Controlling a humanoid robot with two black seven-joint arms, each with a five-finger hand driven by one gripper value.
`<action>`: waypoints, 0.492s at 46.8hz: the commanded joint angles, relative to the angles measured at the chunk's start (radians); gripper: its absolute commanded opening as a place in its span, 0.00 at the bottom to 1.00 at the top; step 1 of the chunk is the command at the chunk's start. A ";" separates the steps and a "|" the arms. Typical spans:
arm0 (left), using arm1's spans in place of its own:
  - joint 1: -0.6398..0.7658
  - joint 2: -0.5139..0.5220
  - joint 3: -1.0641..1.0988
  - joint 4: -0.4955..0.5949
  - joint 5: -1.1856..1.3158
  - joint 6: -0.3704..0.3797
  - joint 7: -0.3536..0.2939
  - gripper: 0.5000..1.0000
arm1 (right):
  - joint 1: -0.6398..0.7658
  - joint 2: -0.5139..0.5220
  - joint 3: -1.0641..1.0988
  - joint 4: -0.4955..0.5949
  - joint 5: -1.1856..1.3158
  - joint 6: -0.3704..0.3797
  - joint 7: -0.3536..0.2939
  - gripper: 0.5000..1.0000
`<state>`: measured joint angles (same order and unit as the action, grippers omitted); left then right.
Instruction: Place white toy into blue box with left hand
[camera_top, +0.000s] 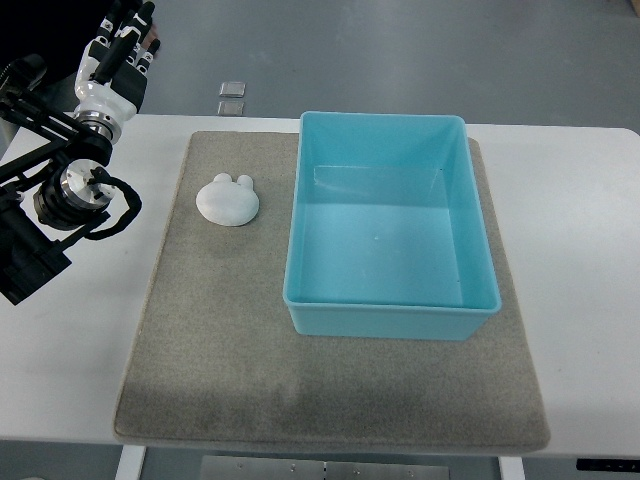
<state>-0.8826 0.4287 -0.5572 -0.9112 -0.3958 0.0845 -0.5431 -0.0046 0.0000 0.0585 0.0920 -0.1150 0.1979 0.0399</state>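
A white toy (228, 200) with two small round ears lies on the grey mat (230, 340), just left of the blue box (312, 250). The blue box is an empty open tub on the right half of the mat. My left hand (120, 45) is at the far upper left, over the table's back edge, well left of and behind the toy. Its fingers are straight, point away from me and hold nothing. The right arm is out of view.
The mat lies on a white table (580, 260). Two small square plates (231, 97) sit on the floor beyond the table's back edge. My left arm's black frame and cables (60, 200) cover the table's left side.
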 joint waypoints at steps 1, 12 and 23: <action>0.001 0.002 -0.001 0.000 0.000 0.000 0.000 0.99 | 0.000 0.000 0.001 0.000 0.000 0.000 0.000 0.87; 0.002 0.002 -0.001 0.000 0.000 0.000 0.000 0.99 | 0.000 0.000 0.001 0.000 0.000 0.000 0.000 0.87; -0.001 0.001 -0.003 0.003 -0.002 0.001 0.000 0.99 | 0.000 0.000 0.000 0.000 0.000 0.000 0.000 0.87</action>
<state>-0.8815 0.4311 -0.5584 -0.9085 -0.3961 0.0844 -0.5431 -0.0046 0.0000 0.0588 0.0920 -0.1151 0.1979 0.0399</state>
